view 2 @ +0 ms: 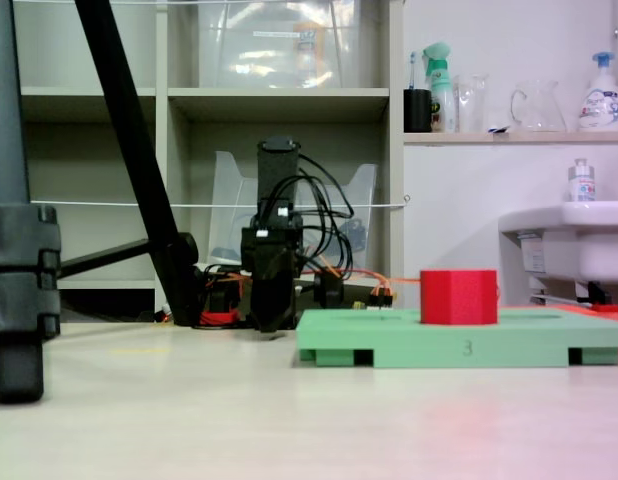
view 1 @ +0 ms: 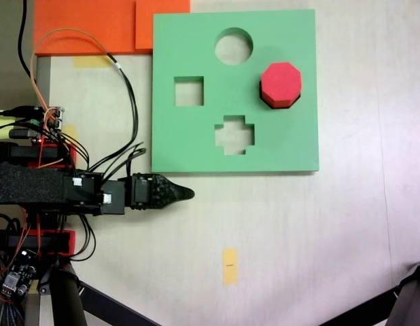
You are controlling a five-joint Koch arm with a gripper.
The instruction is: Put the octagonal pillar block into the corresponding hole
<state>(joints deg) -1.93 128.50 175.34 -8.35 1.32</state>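
Note:
The octagonal pillar block (view 1: 281,83) is bright red and stands upright in the right part of the green foam board (view 1: 278,146). It covers the corresponding hole, of which only a dark sliver shows at the block's lower edge. From the side, the block (view 2: 458,297) rises well above the board (view 2: 429,345). My gripper (view 1: 189,192) lies left of and below the board's lower left corner, apart from it, its jaws together in one dark point with nothing held. In the side-on fixed view the gripper (view 2: 272,326) hangs low over the table, left of the board.
The board also has a round cutout (view 1: 234,46), a square one (view 1: 188,91) and a cross-shaped one (view 1: 234,134). Orange foam sheets (view 1: 88,27) lie at the top left. A yellow tape mark (view 1: 229,265) is on the table. Tripod legs (view 1: 94,302) cross the bottom corners.

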